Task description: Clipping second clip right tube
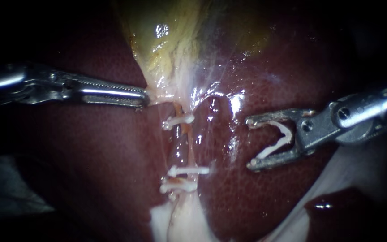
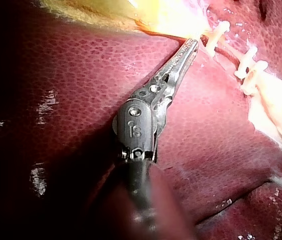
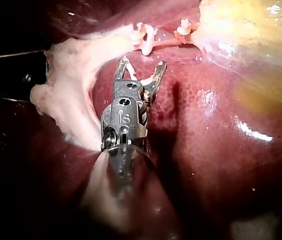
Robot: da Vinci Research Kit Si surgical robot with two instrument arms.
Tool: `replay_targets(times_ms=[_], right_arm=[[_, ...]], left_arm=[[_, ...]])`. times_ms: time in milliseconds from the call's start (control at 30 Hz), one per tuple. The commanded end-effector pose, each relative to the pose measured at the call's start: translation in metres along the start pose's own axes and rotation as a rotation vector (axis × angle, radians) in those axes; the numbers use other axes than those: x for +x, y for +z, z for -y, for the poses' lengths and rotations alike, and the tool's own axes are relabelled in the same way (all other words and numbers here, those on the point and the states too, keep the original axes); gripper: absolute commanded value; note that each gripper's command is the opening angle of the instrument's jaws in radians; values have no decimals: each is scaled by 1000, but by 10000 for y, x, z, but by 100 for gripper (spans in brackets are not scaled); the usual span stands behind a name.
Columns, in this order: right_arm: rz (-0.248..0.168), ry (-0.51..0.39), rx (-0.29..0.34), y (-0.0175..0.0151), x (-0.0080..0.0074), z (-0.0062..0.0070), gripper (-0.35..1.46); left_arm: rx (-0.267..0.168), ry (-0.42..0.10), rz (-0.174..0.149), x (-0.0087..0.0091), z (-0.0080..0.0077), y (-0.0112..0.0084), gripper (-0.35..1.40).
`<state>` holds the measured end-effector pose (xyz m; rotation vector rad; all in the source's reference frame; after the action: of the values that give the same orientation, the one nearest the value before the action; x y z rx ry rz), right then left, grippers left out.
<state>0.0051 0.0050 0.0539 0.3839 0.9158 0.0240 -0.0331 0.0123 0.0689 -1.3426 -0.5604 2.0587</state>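
Right instrument (image 1: 250,144): jaws spread wide, cradling a white open clip (image 1: 277,141), over the liver (image 1: 256,201) and apart from the tube (image 1: 181,145), which carries three set clips (image 1: 178,121). Left instrument (image 1: 146,96) clamps the gallbladder (image 1: 166,45) edge.

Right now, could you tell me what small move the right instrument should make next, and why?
Probably ease the right instrument toward the tube, aiming at the bare stretch between the upper clip and the lower pair. Its pincer holds an open clip that sits apart from the tube, over the liver. The left instrument grips the gallbladder.
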Motion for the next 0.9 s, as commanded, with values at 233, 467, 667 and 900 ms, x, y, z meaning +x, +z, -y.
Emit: replay_targets(times_ms=[233, 467, 667, 900], right_arm=[[3, 0, 0, 1, 2, 1, 49], [-3, 2, -2, 2, 3, 0, 50], [-13, 2, 1, 13, 11, -5, 50], [-105, 137, 86, 41, 16, -10, 49]], left_arm=[[-13, -8, 2, 15, -7, -31, -35], [9, -14, -33, 51, -16, -90, -35], [15, -9, -43, 59, -26, -94, -35], [15, -9, -43, 61, -30, -91, -35]])
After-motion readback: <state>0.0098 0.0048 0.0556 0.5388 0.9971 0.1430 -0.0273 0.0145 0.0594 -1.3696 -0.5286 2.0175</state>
